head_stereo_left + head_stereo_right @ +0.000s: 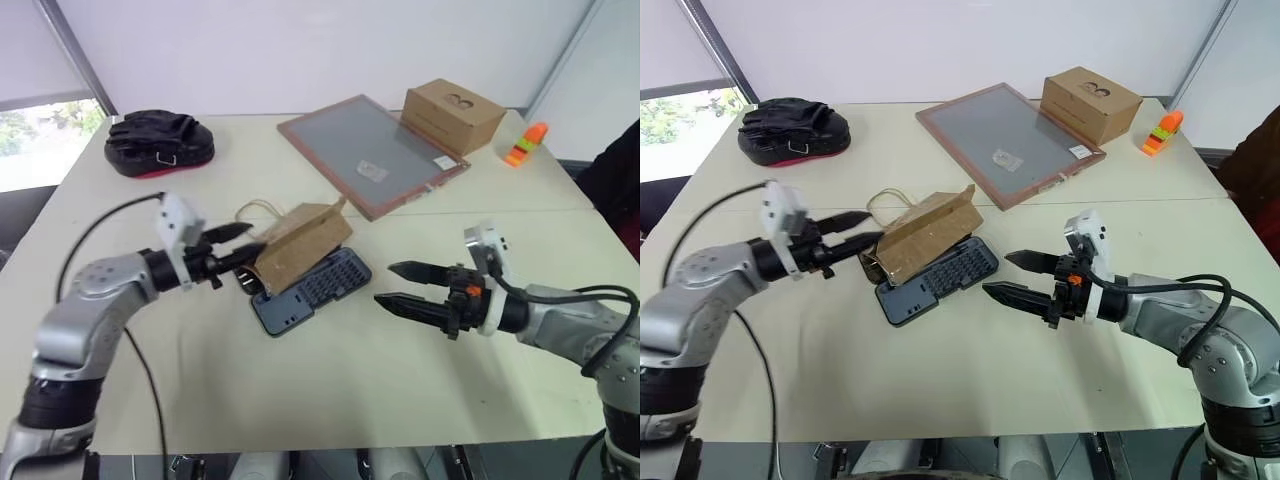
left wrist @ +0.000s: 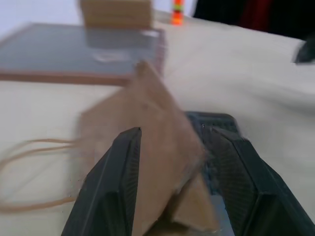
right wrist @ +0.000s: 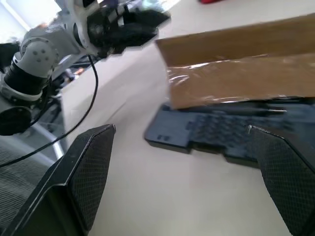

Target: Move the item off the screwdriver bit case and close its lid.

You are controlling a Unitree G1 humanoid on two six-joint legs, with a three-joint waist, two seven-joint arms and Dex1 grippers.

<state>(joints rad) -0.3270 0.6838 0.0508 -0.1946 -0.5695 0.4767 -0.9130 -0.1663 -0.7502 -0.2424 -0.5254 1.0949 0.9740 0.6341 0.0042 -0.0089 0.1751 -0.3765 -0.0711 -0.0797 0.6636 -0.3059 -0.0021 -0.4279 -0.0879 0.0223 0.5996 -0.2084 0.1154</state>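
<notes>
— What have you got in your left gripper [image 1: 240,247]?

— Nothing yet; I am reaching for the item [image 1: 300,246], the folded kraft paper bag. My two fingers are just short of its edge, partly closed. The bag stands tilted like a tent over the screwdriver bit case [image 1: 312,290], its twine handles trailing toward my left arm.

— Why take it from that side?

— The bag's near edge faces my left arm, so I judge I can draw it off sideways without dragging across the rows of bits.

— And your right gripper [image 1: 402,285]?

— Fingers spread wide, holding nothing, waiting just beside the case on the table [image 1: 330,390]. It is placed there, I think, to deal with the lid [image 3: 236,81] once the bag is gone. The case lies opened out flat under the bag, so closing is not yet possible.
</notes>
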